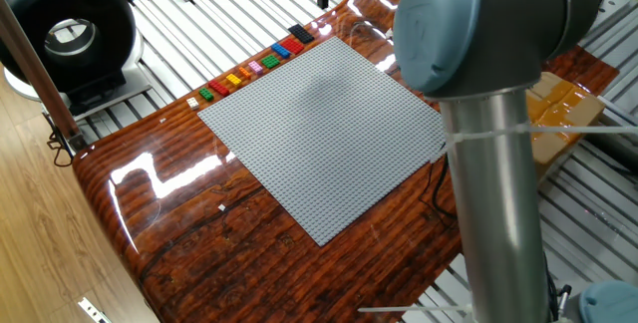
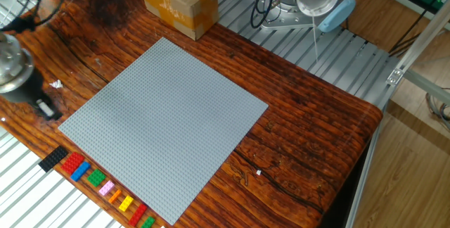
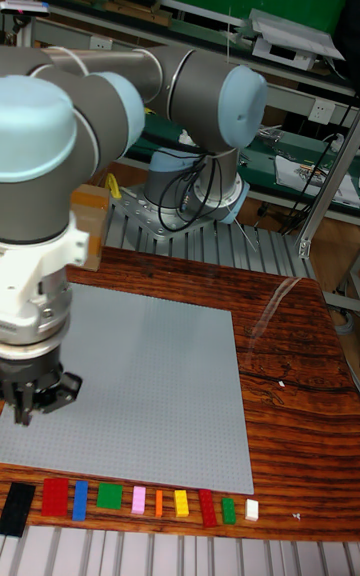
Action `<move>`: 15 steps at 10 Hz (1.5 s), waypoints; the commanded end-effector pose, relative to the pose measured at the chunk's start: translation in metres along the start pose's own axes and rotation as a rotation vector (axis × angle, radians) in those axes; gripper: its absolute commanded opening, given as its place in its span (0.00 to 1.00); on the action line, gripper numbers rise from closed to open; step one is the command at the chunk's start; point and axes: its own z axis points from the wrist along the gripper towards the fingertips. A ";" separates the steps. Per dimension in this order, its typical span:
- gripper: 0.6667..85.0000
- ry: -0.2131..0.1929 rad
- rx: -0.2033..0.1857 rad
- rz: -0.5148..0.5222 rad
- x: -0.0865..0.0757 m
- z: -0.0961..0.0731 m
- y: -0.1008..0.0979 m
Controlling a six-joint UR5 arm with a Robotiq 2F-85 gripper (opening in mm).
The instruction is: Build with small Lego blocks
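Progress is nil as far as you can see: the large grey studded baseplate [image 2: 163, 119] lies bare on the glossy brown wooden counter [image 2: 309, 126], with no brick pressed onto it. Every small Lego block is unplaced.

The small Lego blocks [image 3: 130, 501] sit in a single row on the counter just beside one edge of the baseplate: along the bottom of the tall fixed view, lower left in the other fixed view [image 2: 98, 183], upper left of centre in one fixed view [image 1: 249, 69]. The colours you can make out include black, red, blue, green, pink, orange, yellow and white. The row's long axis runs parallel to that baseplate edge; each brick lies crosswise to the row, its own long axis pointing towards the plate.

The gripper [image 3: 38, 398] hangs over the baseplate corner near the black end of the row, at the left of the tall fixed view. Its fingers look close together with nothing visible between them, but you cannot tell their state for certain.

A yellow cardboard box [image 2: 177, 3] stands beyond the plate's far corner.
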 end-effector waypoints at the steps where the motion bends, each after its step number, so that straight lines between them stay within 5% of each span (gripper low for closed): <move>1: 0.15 -0.075 -0.024 0.018 -0.033 0.008 -0.006; 9: 0.28 -0.054 -0.009 -0.083 -0.039 0.039 0.014; 11: 0.37 -0.067 -0.012 -0.113 -0.044 0.047 0.013; 15: 0.40 -0.101 -0.026 -0.126 -0.055 0.059 0.016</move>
